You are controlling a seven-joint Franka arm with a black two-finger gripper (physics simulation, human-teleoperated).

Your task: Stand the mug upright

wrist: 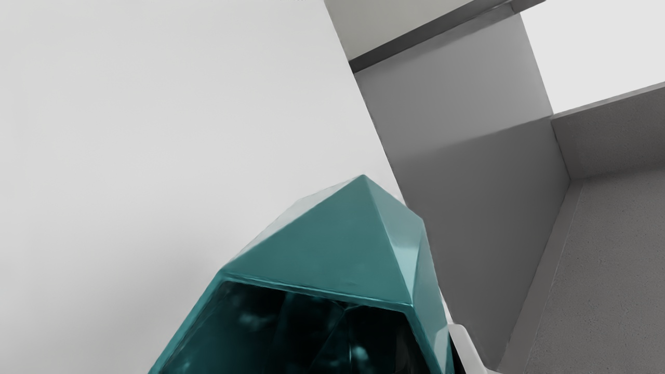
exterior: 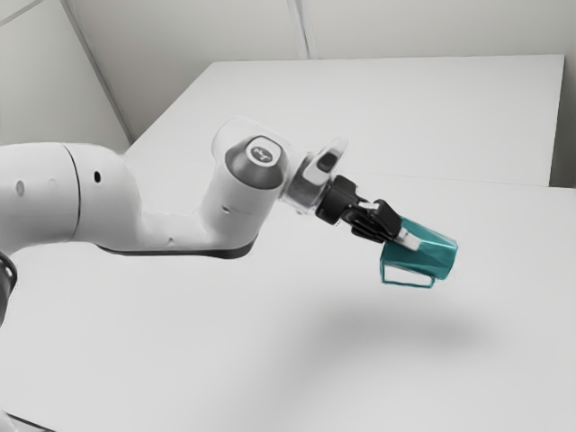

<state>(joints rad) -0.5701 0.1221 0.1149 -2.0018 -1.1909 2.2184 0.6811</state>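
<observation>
mug (exterior: 436,251) hangs tilted above table (exterior: 207,351); tool (exterior: 407,238) grips it, apparently by the rim

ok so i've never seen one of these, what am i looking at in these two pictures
It's a simulated scene with one jointed robot arm, ending in a black two-finger gripper. The exterior view is taken from the arm's side. The wrist view comes from a camera on the arm's hand, so a fingertip shows near its bottom edge.

The gripper holds a teal mug, tipped over, with its opening toward the gripper and its handle underneath. The mug hangs above the white table, which carries a soft shadow. The task is to set it upright.
</observation>
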